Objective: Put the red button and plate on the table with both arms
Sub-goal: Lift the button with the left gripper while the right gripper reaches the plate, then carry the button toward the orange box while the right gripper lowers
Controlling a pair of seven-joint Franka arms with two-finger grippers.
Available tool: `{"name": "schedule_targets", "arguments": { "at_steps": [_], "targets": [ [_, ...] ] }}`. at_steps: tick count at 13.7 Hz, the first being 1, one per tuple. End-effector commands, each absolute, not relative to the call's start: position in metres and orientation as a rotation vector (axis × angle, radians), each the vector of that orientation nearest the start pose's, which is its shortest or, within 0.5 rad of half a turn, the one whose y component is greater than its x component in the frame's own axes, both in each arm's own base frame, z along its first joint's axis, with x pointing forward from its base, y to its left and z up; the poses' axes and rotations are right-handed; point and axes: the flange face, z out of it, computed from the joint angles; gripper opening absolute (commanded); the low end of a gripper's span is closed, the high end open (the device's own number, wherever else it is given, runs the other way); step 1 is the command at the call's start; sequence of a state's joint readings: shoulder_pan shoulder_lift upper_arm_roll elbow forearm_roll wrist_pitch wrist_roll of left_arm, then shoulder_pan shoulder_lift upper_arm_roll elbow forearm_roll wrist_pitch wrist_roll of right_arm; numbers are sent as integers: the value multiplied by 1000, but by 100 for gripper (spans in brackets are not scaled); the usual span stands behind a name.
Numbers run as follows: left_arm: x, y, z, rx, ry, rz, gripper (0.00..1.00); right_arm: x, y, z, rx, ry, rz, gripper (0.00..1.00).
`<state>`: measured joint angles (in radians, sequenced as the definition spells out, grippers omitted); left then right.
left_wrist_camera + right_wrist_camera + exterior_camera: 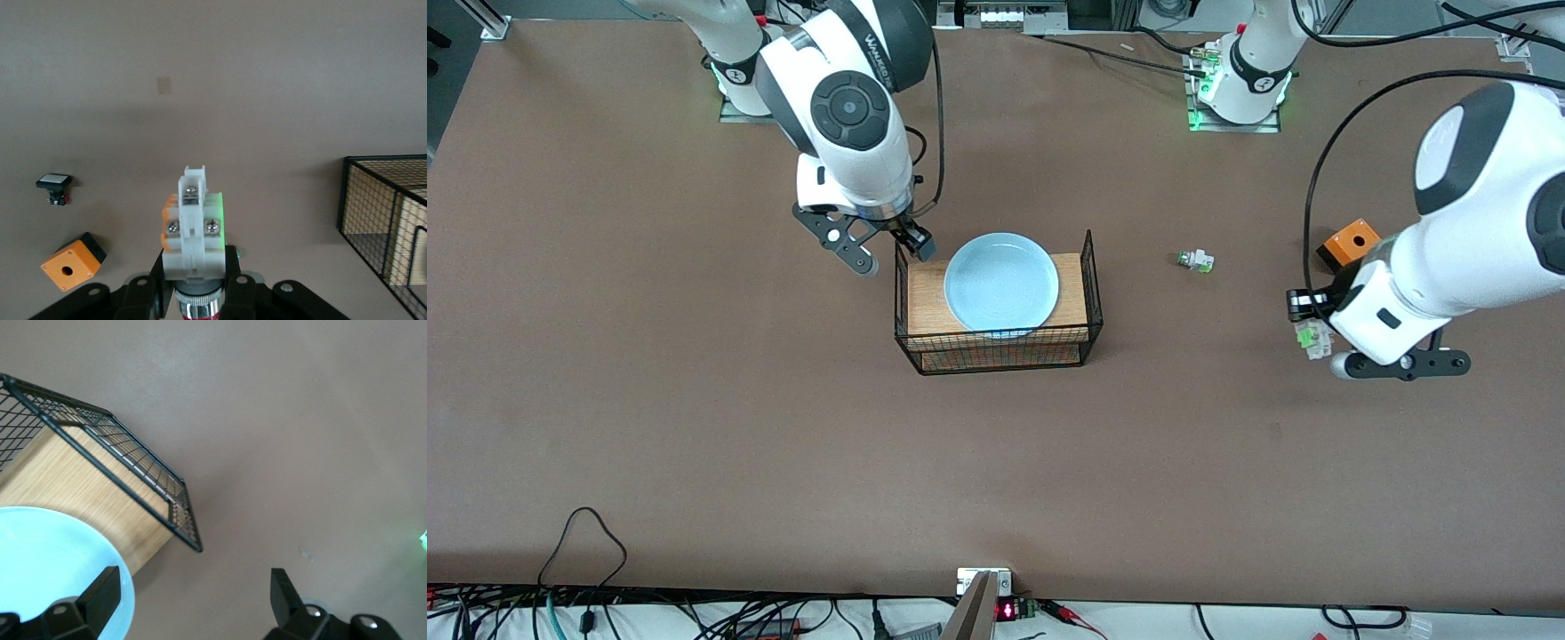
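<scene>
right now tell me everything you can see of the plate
The plate is round, shallow and pale blue, smooth and plain, with a low raised rim and nothing in it. It lies in the wire basket on the wooden board, covering most of it, its rim reaching slightly past the board on the side away from the front camera. The right gripper, fingers open, hangs at its edge toward the right arm's end, one finger over the rim, not gripping it.

arms 2 [854, 116] | plate 1 [1001, 281] | wire basket 1 [1089, 293] | orange box 1 [1352, 242] | button parts 3 [1195, 260]
</scene>
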<state>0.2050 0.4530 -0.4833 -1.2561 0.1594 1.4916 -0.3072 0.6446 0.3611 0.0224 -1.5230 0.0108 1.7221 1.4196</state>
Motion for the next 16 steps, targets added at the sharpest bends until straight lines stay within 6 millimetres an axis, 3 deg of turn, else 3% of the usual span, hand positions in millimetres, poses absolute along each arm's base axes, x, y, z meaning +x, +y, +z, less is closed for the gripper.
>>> {"name": "schedule_targets", "arguments": {
  "at_steps": [1,4,9,12,16],
  "targets": [
    [643,-80,506,-3098,12,307,0,516,415,444,-2965,1361,94,100],
    [639,-30,497,-3107,107,300,0,522,416,452,-2912,1403,66,100],
    [637,-4,497,-3109,52,311,0,517,435,448,-2890,1356,28,100],
    [633,-4,501,-3099,58,311,0,502,479,410,-2908,1260,-38,100],
    [622,-7,496,-3076,60,233,0,484,503,369,-3018,1174,-90,100]
  ]
}}
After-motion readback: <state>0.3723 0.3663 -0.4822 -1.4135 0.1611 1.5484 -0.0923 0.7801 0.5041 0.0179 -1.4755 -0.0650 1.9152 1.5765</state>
